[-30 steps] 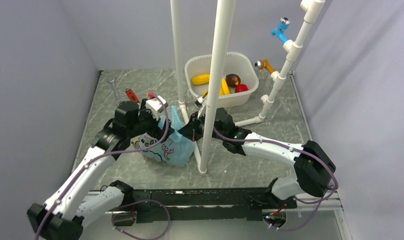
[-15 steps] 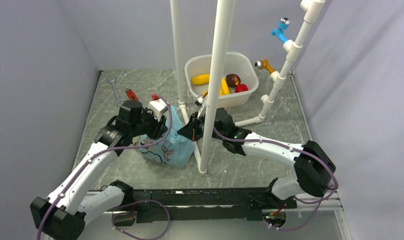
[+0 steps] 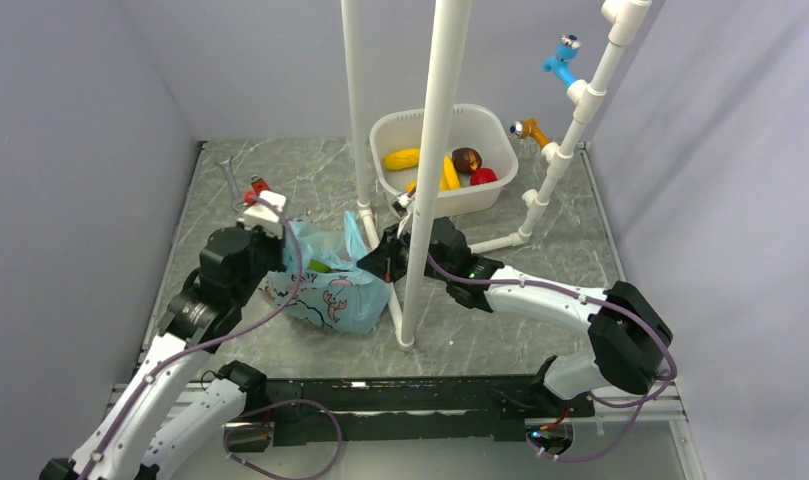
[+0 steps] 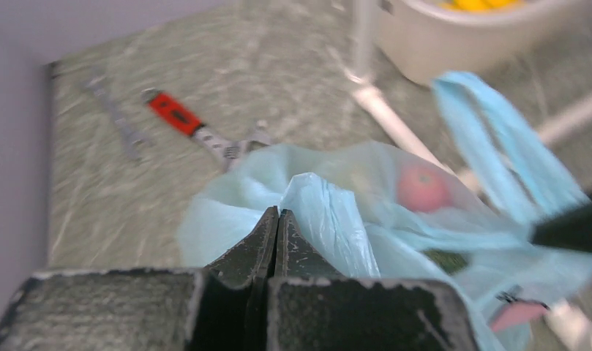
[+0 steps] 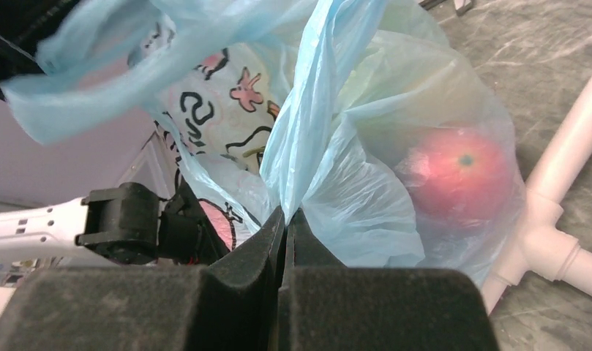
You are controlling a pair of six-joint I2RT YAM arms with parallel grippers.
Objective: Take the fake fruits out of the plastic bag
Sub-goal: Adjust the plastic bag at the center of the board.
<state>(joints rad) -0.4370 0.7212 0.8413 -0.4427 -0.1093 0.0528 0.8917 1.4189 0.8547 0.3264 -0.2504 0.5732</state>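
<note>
The blue bag (image 3: 338, 295) sits on the bench (image 3: 280, 170) between the two arms. The left tool (image 4: 276, 219) is clamped shut on a fold of its film on the left side. The right tool (image 5: 285, 219) is pinched tight on the film on the right. A red fruit (image 5: 457, 175) shows through the plastic, inside the bag. A yellow fruit (image 3: 402, 158) lies in the white tub (image 3: 502, 130) behind.

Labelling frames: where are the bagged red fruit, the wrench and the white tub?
red fruit (image 5: 457, 172), right wrist view, its middle
wrench (image 4: 174, 115), left wrist view, red handle
white tub (image 3: 470, 203), top external view, front wall
</note>
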